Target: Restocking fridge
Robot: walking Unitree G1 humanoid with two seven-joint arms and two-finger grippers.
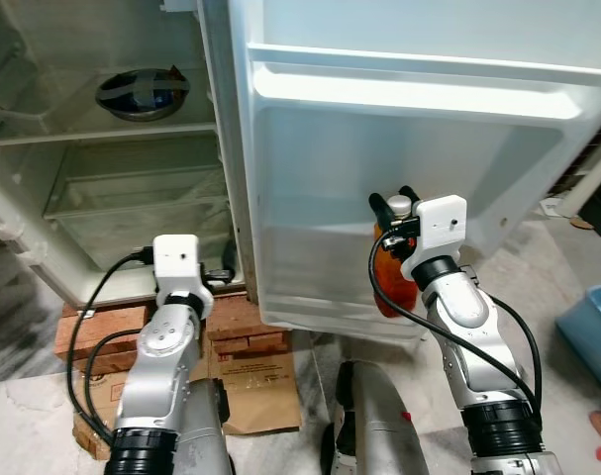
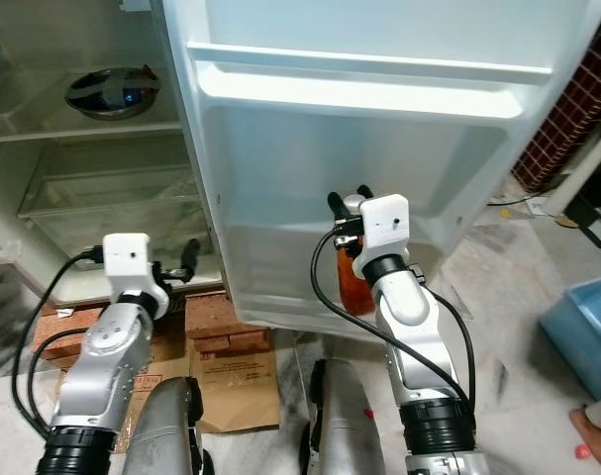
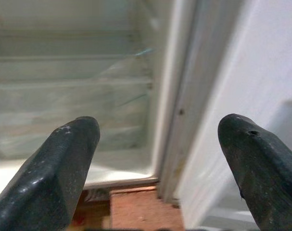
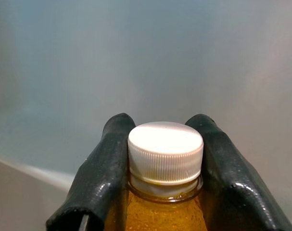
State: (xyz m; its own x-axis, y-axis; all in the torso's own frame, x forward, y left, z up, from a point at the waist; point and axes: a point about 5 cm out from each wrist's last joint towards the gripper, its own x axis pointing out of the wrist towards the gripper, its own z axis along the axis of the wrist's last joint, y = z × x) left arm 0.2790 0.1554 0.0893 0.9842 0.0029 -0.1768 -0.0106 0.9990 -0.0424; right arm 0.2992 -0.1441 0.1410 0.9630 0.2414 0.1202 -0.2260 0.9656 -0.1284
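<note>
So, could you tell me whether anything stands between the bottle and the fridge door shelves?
Nothing visible does: the right gripper holds the orange bottle right before the open door, whose shelves look bare.

the fridge door (image 1: 409,129) is evenly lit from above, with glare along its upper ledge. the fridge interior (image 1: 122,188) is dimmer. both wrist views are softly blurred behind.
</note>
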